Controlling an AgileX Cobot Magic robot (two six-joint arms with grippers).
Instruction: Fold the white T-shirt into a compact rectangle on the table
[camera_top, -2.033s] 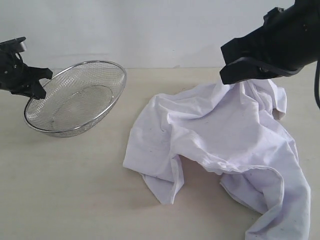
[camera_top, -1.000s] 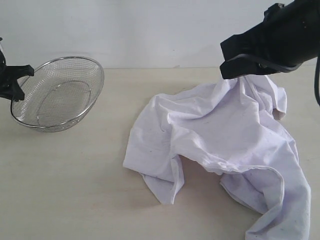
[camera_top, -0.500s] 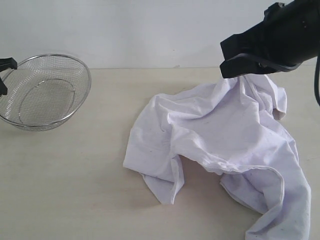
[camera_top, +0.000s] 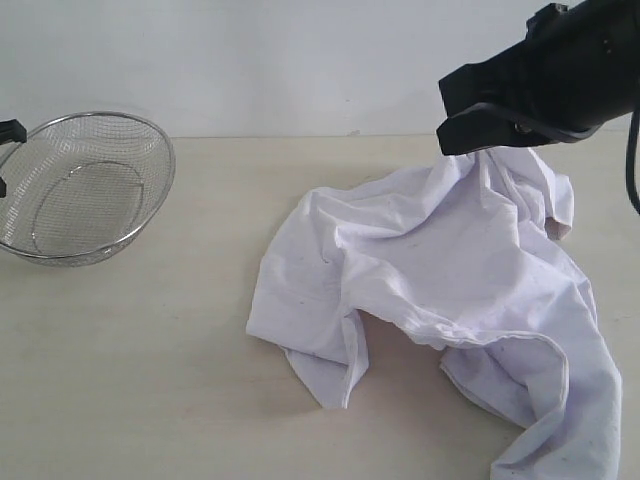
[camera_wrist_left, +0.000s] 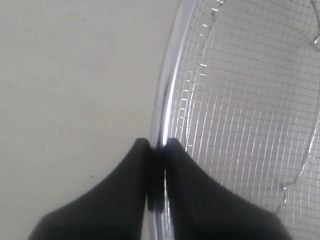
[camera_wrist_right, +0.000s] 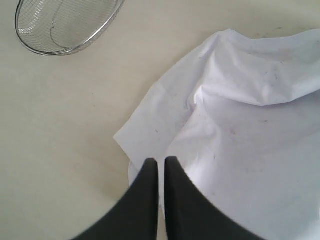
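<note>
Table (camera_top: 150, 380) bears the shirt (camera_top: 440, 260), which lies on it unfolded and crumpled, plain white cloth showing. Right gripper (camera_wrist_right: 161, 161) hangs high above the shirt with its fingers pressed together; whether any cloth is caught between them cannot be told. Bowl (camera_top: 90, 190) rests well left of the shirt, and the left gripper (camera_wrist_left: 157, 145) straddles its rim on the side away from the shirt, clamped or released not determinable.
</note>
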